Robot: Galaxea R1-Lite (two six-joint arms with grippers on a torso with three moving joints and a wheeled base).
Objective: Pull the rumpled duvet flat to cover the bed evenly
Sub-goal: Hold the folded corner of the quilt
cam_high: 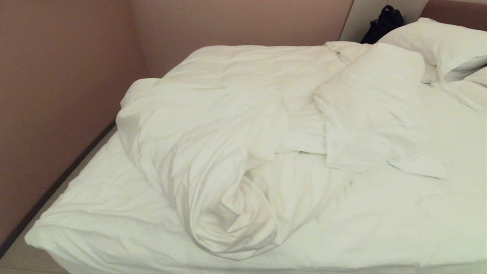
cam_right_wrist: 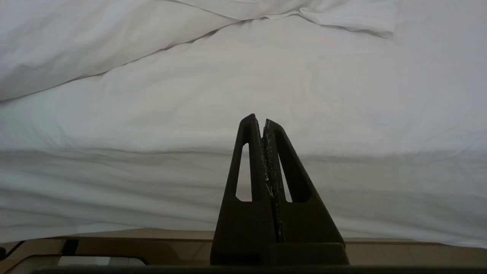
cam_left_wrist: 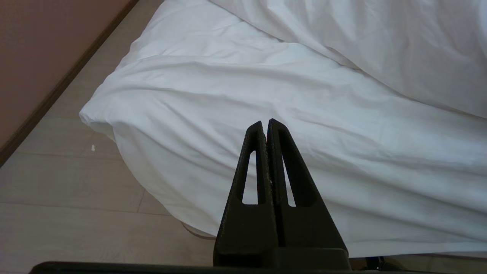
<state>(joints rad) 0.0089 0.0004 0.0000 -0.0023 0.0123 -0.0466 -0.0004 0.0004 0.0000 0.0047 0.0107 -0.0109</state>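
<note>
The white duvet lies rumpled on the bed, bunched into a thick rolled ridge that runs from the far left toward the near middle. Flatter white cloth spreads around the ridge and hangs over the near edge. Neither gripper shows in the head view. My left gripper is shut and empty, held short of the near left corner, where white cloth drapes toward the floor. My right gripper is shut and empty too, facing the hanging white cloth above the brown bed base.
A folded-over part of the duvet lies on the bed's middle right, and pillows sit at the far right. A black bag stands behind them. A pinkish wall runs along the left, with a narrow floor strip beside the bed.
</note>
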